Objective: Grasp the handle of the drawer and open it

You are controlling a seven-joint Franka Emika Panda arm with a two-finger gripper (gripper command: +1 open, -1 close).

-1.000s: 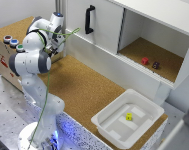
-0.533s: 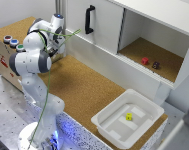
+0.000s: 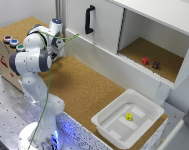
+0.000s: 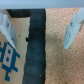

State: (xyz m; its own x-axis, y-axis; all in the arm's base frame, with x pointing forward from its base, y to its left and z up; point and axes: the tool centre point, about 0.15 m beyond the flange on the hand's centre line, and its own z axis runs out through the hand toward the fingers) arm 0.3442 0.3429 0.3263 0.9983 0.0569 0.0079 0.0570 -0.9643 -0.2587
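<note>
A: Where's the claw (image 4: 42,30) sitting?
B: Upper left of the exterior view, fingers spread wide, gripping nothing, hanging over the cork bench (image 3: 89,92).
A: And the handle (image 3: 88,19)?
B: Top centre, upright on the white drawer (image 3: 104,27), well apart from the claw.

In the exterior view the gripper (image 3: 60,46) is tucked behind the arm's own wrist and upper links, so its fingers cannot be made out there. The drawer (image 3: 96,22) is cut off by the picture's top edge. The small yellow object (image 3: 129,116) in the white tub (image 3: 144,131) is too small to identify, as are the red object (image 3: 144,61) and dark object (image 3: 155,65) on the cabinet compartment (image 3: 156,62) floor. The wrist view is heavily blurred — the fingers (image 4: 73,30) are cut off at the edge, and the blue print on the cardboard box (image 4: 12,55) is unreadable.
</note>
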